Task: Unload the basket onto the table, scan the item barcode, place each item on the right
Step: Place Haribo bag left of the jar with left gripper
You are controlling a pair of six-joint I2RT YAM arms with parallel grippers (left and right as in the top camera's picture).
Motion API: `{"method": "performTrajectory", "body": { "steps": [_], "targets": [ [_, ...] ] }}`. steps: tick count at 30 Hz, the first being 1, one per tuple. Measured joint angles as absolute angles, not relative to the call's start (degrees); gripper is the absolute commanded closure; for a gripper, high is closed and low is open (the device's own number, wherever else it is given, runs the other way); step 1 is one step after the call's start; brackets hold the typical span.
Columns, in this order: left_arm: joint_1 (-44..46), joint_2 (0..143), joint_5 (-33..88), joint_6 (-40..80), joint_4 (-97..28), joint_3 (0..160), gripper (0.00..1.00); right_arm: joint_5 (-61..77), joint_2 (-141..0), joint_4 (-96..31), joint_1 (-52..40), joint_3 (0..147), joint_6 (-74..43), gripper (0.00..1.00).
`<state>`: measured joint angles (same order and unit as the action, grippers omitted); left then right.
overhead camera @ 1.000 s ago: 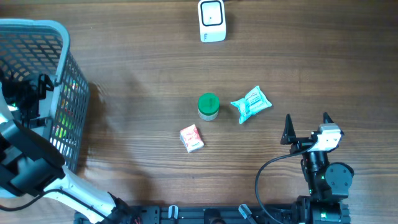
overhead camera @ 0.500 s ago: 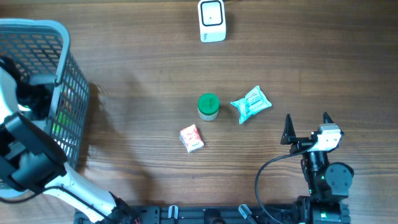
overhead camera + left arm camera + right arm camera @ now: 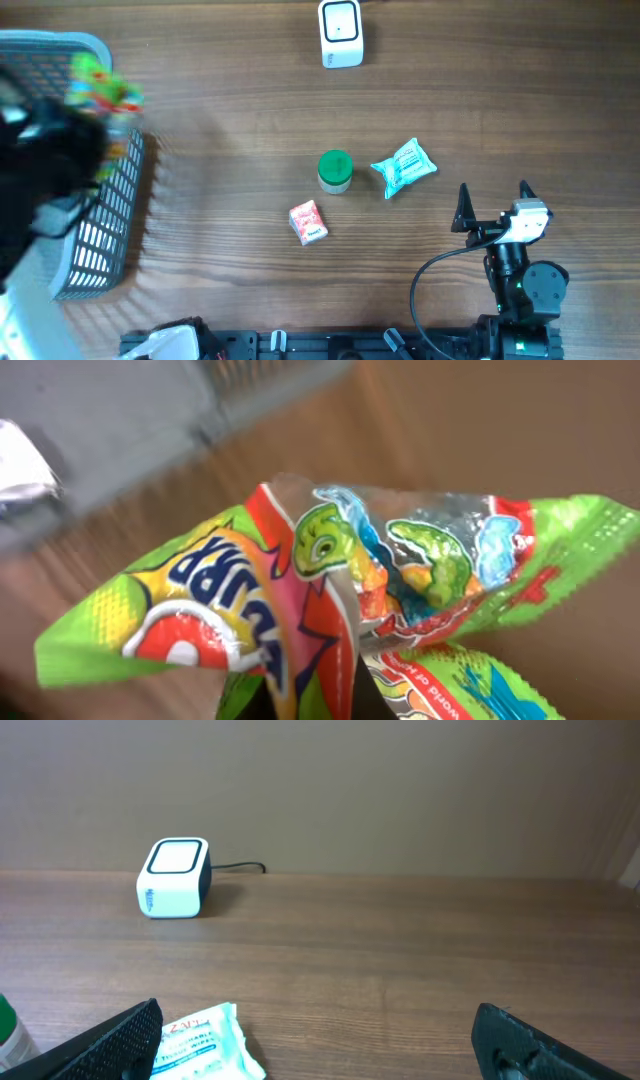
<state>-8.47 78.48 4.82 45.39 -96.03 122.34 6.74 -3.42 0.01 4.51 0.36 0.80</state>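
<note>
Nearest the base, the right gripper (image 3: pixel 493 196) sat low over the table (image 3: pixel 220 120) with its jaws spread wide and nothing in them. Just beyond it lay a red box (image 3: pixel 308 222), a green jar (image 3: pixel 335 171) and a wipes pack (image 3: pixel 404 167), loose, apart from one another and untouched. Further out on the left, the left gripper (image 3: pixel 88 125) was clenched on a candy bag (image 3: pixel 330 590), pinching it from below per the wrist view. The bag was crumpled, its cartoon print faced the camera, and no barcode showed on that side. The overhead view was blurred there, but the bag hung above the basket (image 3: pixel 100 240) rim, clear of the table. Farthest out, the scanner (image 3: pixel 341 33) stood at the far edge, well apart from the bag, its face seemingly turned upward. Judged step: pick done, carry to the open table in hand. The next move likely called for a sweep rightward and down, then letting the bag go on the table. Which side bore the barcode could not be told, and crinkled foil could spoil the read.
</note>
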Motion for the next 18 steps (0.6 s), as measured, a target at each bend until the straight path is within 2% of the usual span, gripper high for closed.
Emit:
{"method": "performTrajectory", "body": {
  "steps": [4, 6, 11, 14, 15, 16, 17, 18],
  "targets": [
    [7.51, 81.43, -2.22, 51.35, -92.84, 112.46, 0.96, 6.74, -3.4, 0.01, 4.51, 0.36, 0.8, 0.0],
    [14.9, 83.05, -3.6, 54.3, -84.33, 101.69, 0.96, 6.72, -3.42, 0.05, 4.51, 0.36, 0.8, 0.0],
    [23.44, 89.1, -4.29, 58.87, -64.77, 79.44, 0.96, 6.59, -3.42, 0.08, 4.51, 0.36, 0.8, 0.0],
    [24.93, 92.2, -4.6, 59.64, -54.72, 71.24, 0.96, 6.55, -3.42, 0.03, 4.51, 0.36, 0.8, 0.0],
    [24.97, 93.17, -4.99, 59.75, -53.49, 70.11, 0.88, 6.55, -3.42, 0.03, 4.51, 0.36, 0.8, 0.0],
    [24.97, 93.93, -5.63, 59.94, -52.58, 69.45, 0.66, 6.55, -3.42, 0.03, 4.51, 0.36, 0.8, 0.0],
    [24.97, 94.65, -6.59, 60.31, -51.83, 69.19, 0.18, 6.55, -3.42, 0.03, 4.51, 0.36, 0.8, 0.0],
    [24.97, 94.78, -7.01, 60.07, -51.44, 69.17, 0.0, 6.55, -3.42, 0.03, 4.51, 0.36, 0.8, 0.0]
  ]
}}
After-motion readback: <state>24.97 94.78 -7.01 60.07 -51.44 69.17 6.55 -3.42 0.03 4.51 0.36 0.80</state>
